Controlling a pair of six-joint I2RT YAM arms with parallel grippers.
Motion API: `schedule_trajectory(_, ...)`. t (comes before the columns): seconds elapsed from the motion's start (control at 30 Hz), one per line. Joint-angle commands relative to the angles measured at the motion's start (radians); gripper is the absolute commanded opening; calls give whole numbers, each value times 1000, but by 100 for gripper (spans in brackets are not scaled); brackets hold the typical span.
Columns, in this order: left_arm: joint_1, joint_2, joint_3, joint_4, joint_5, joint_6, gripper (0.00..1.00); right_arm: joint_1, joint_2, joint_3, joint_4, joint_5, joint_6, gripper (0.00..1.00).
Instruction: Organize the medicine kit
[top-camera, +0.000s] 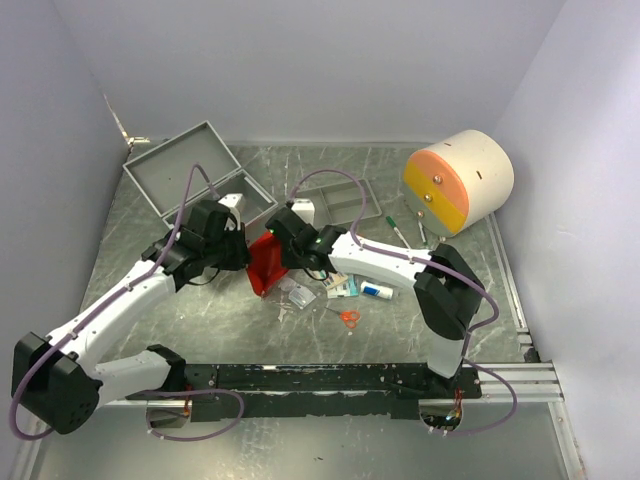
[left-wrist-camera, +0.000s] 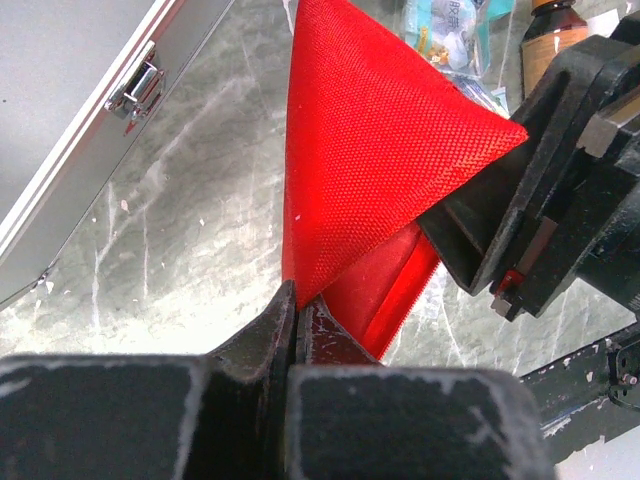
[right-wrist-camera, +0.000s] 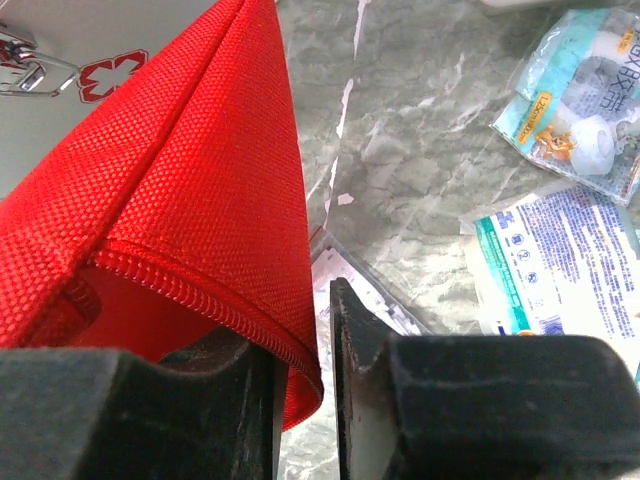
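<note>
Left end effector (left-wrist-camera: 296, 318) is pinching one edge of the red pouch (top-camera: 265, 262), fully closed on the fabric. Right end effector (right-wrist-camera: 305, 335) is straddling the zippered lip; jaws parted slightly, grip unconfirmed. To open the pouch well, the right jaws should be closing on the lip alone, pulling away from the left. Medicine kit (top-camera: 190, 170) is lying open far-left. Packets (top-camera: 342, 286) and scissors (top-camera: 349, 318) are crowding the right; the surface (top-camera: 140, 300) near-left is offering room.

A grey marbled bench (top-camera: 200, 310) carries an open metal case (top-camera: 190, 175), divided tray (top-camera: 345, 200), drum (top-camera: 458, 180), scissors (top-camera: 348, 317) and packets (top-camera: 340, 287).
</note>
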Motion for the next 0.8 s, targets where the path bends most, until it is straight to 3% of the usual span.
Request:
schedule_trajectory(0.0,-1,9,39,-11,-19,13,7,2,-19,55,-43,32,-39,26)
schedule_trajectory(0.1,-1,19,47,-17,-15,19,7,1,-64,37,27,-31,-74,45)
schedule_trajectory(0.2,-1,34,52,-21,-4,23,7,-3,-118,-1,100,-111,-119,56)
schedule_trajectory(0.5,-1,52,88,-63,-22,39,7,-25,-404,-263,279,-216,-240,64)
schedule_trajectory(0.63,0,57,121,-127,-27,53,7,-52,-475,-352,248,-203,-215,65)
schedule_trajectory(0.77,0,50,153,-194,-34,56,7,-58,-432,-382,160,-181,-138,64)
